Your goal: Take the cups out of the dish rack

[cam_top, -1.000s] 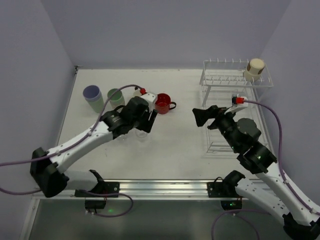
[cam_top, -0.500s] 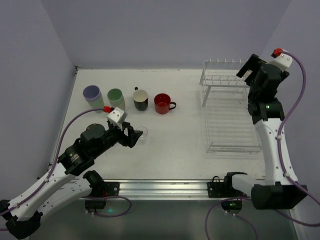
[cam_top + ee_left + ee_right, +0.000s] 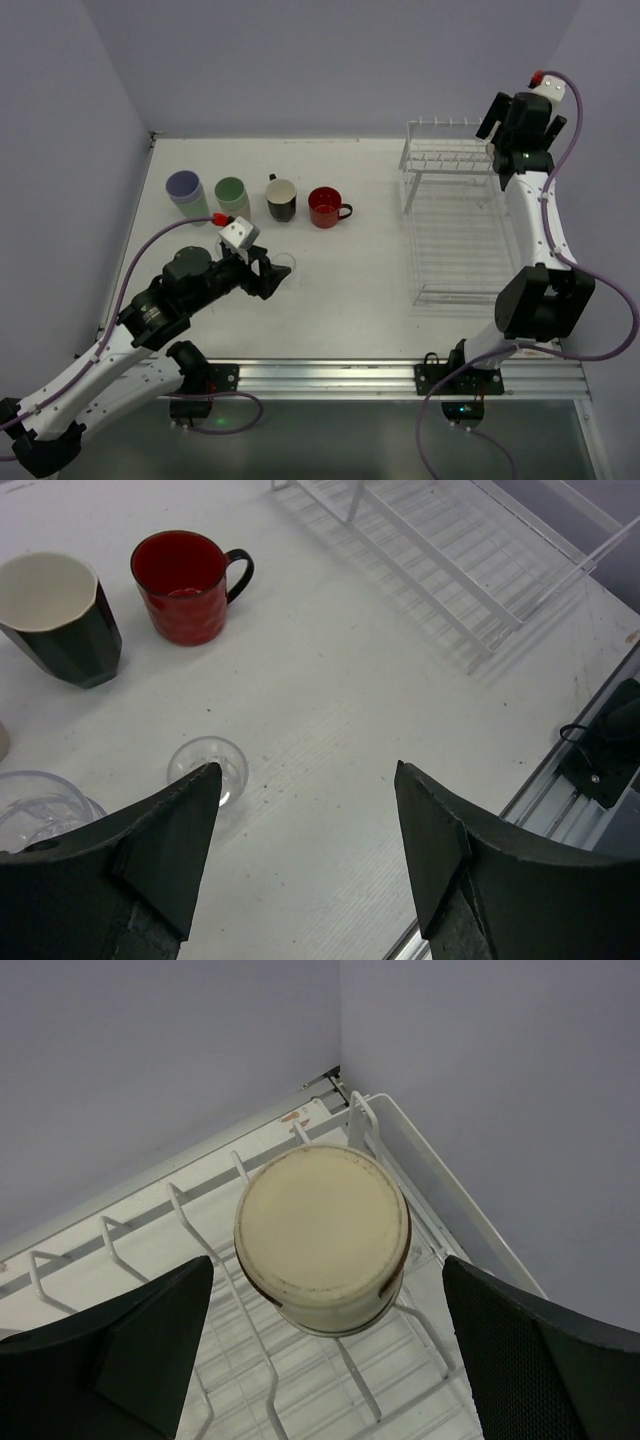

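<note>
Hiding the beige tumbler [image 3: 322, 1235] from the overhead camera, the right arm reaches over the far corner of the dish rack [image 3: 455, 250]. Only the wrist view shows this one cup, upside down among the pegs, between the wide-spread, empty jaws of the right gripper [image 3: 327, 1272]. Six cups stand on the table [image 3: 350, 290]: lavender tumbler [image 3: 183, 188], green tumbler [image 3: 231, 192], black mug [image 3: 281, 198], red mug [image 3: 325, 206], a faint clear glass [image 3: 208, 767], and a second glass [image 3: 38, 802] half cut off behind a finger of the left gripper [image 3: 307, 775], whose jaws are spread, holding nothing.
</note>
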Action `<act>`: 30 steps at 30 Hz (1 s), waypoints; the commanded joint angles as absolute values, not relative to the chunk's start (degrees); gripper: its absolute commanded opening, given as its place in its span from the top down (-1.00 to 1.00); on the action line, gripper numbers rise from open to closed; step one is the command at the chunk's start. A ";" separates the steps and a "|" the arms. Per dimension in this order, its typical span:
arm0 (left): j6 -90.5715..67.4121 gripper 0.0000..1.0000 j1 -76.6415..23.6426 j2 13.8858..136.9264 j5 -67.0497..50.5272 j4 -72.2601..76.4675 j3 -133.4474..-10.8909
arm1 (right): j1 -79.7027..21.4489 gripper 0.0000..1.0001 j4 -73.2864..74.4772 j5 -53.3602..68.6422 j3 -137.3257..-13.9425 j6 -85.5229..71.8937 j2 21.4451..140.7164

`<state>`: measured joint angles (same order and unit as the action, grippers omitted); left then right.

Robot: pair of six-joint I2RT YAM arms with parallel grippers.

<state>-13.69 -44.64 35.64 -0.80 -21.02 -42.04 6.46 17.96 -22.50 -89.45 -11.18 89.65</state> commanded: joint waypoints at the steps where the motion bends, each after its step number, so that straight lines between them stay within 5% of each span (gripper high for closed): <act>1: -12.04 -0.48 -44.38 35.77 -2.99 -19.16 -42.45 | 6.86 -0.98 17.05 -21.44 -94.56 -8.35 91.84; 6: -11.95 -0.48 -44.30 35.77 -2.46 -19.25 -42.45 | 6.77 -0.92 16.70 -21.71 -97.20 -7.47 94.65; 10: -11.87 -0.48 -44.12 36.12 -1.58 -19.34 -42.45 | 6.86 -0.47 16.87 -21.53 -98.52 -7.56 95.45; 15: -11.87 -0.48 -43.77 36.74 -0.79 -19.51 -42.45 | 6.86 -0.44 18.72 -21.88 -99.58 -7.38 96.33; 19: -11.95 -0.48 -43.51 37.18 -0.35 -19.60 -42.45 | 6.86 -0.15 18.46 -21.80 -98.62 -7.21 96.33; 30: -12.48 -0.47 -41.75 38.94 -1.14 -18.28 -43.15 | 6.68 0.10 10.37 -12.40 -96.68 -15.37 82.99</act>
